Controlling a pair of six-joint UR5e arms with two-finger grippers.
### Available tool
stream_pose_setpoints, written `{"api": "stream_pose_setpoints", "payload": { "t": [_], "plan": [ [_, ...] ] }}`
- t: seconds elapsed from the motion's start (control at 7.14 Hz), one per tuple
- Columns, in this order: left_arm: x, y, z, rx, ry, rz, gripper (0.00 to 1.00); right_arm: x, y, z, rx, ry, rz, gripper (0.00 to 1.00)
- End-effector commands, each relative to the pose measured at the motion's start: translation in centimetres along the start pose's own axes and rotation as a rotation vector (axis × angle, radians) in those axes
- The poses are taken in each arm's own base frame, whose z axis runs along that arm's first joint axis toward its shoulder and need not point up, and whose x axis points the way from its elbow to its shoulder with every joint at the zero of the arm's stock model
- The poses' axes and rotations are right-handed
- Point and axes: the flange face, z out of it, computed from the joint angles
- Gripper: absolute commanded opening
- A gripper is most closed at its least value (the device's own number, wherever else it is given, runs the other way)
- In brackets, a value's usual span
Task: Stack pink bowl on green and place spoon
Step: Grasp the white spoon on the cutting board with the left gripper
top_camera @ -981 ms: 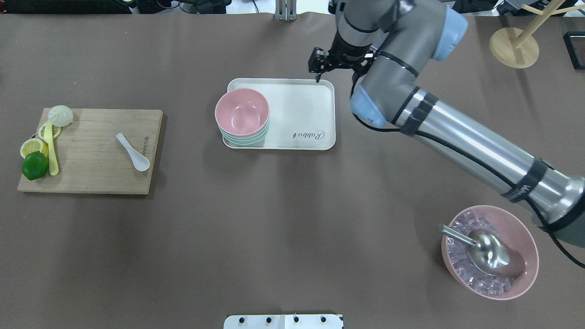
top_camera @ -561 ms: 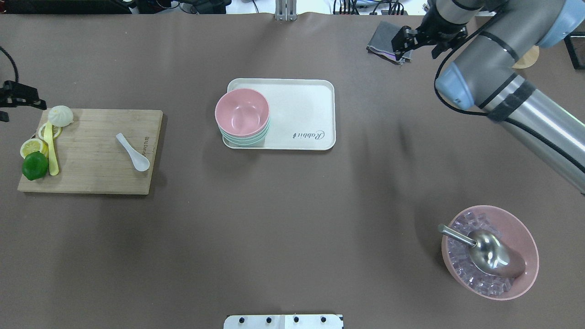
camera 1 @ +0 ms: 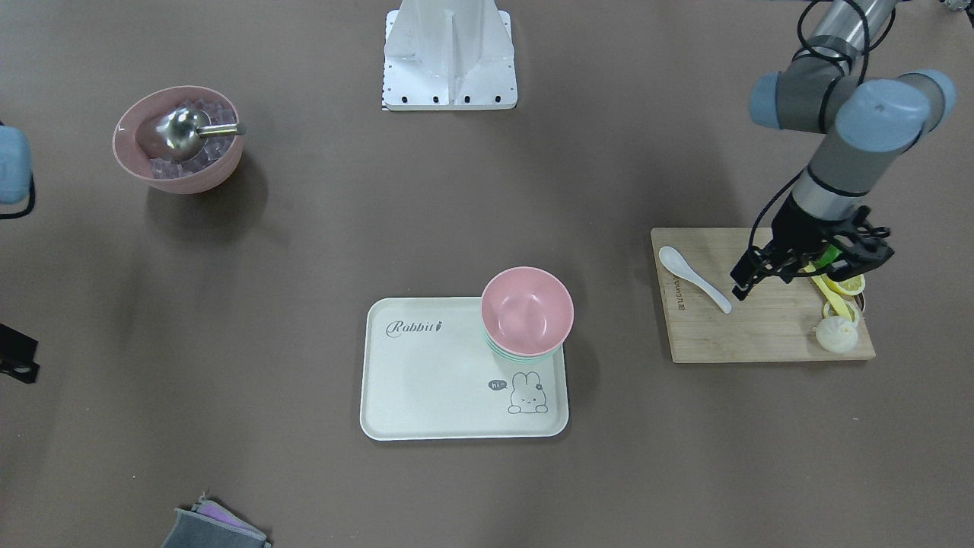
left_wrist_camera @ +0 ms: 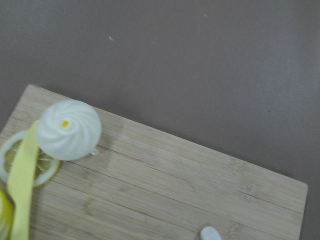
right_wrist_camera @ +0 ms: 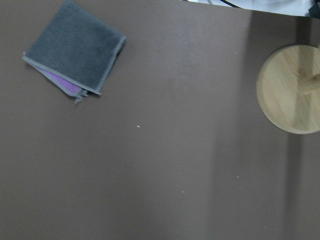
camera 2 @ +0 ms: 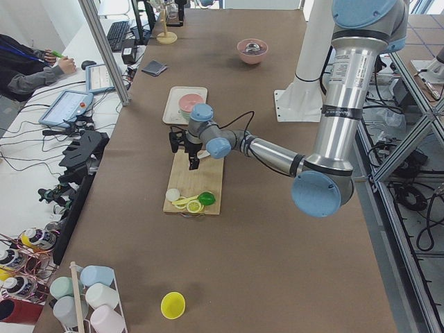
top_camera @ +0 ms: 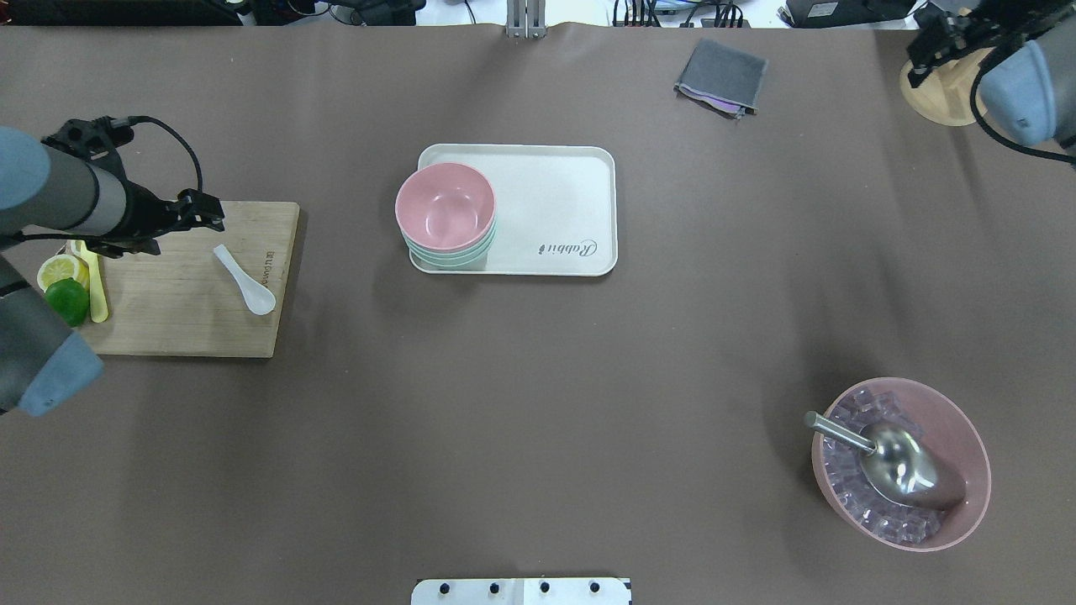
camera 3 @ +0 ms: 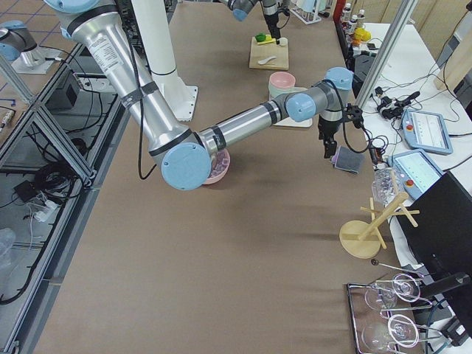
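Pink melamine sat uppermost on the stack: the pink bowl (top_camera: 445, 207) was nested in the green bowl (top_camera: 451, 255) at one corner of the cream tray (top_camera: 555, 210), so the stacking half of the task looked done. Set in that corner, the stack left most of the tray bare.

What remained was the white spoon (top_camera: 245, 279). It lay bowl-up on the bamboo cutting board (top_camera: 185, 332) at the left end of the worktop (top_camera: 538, 403), well apart from the tray, with its thin handle running towards the board's far edge. The left hand (top_camera: 200, 216) hung over that far edge, just beside the handle's tip and not touching it. I judged this a sensible line of approach, since the handle is the narrow part and stands clear of the bun (camera 1: 835, 335), lemon slices (top_camera: 60, 269) and lime (top_camera: 67, 301) crowded at the board's outer end. Its fingers stood wide open; the wrist view showed only board, bun and the handle's tip.

The right hand (top_camera: 929, 46) was out at the far right corner, above the round wooden stand base (top_camera: 929, 97) and beside the grey cloth (top_camera: 721, 76). That probably kept the middle free for the other arm. Its fingers stood wide open too, and nothing appeared to be in it.
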Motion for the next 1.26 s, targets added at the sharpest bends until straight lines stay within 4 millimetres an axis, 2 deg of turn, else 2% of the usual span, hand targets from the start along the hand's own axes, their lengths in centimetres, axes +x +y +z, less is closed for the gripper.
{"api": "stream_pose_setpoints", "payload": {
  "t": [0.0, 0.14, 0.28, 0.56, 0.84, 0.98, 1.12],
  "plan": [
    [2.3, 3.4, 2.1, 0.029, -0.026, -0.026, 0.84, 5.6, 4.1, -0.1, -0.067, 0.037, -0.015, 1.0],
    [2.5, 4.0, 2.3, 0.028, -0.025, -0.018, 0.65, 5.6, 4.1, -0.1, -0.066, 0.043, -0.014, 1.0],
    [2.5, 4.6, 2.8, 0.022, -0.034, -0.009, 0.6, 5.7, 4.1, -0.1, -0.066, 0.046, -0.014, 1.0],
    [2.6, 5.1, 3.0, 0.016, -0.035, -0.001, 0.59, 5.8, 4.2, 0.0, -0.065, 0.048, -0.014, 1.0],
    [2.4, 5.2, 3.1, 0.016, -0.036, -0.001, 0.53, 6.0, 4.2, 0.0, -0.064, 0.063, -0.014, 1.0],
    [2.4, 5.2, 3.1, 0.016, -0.036, -0.001, 0.38, 6.1, 4.2, 0.1, -0.065, 0.065, -0.011, 1.0],
    [2.3, 5.2, 3.1, 0.016, -0.038, 0.002, 0.19, 6.1, 4.3, 0.2, -0.067, 0.064, -0.01, 1.0]
  ]
}}
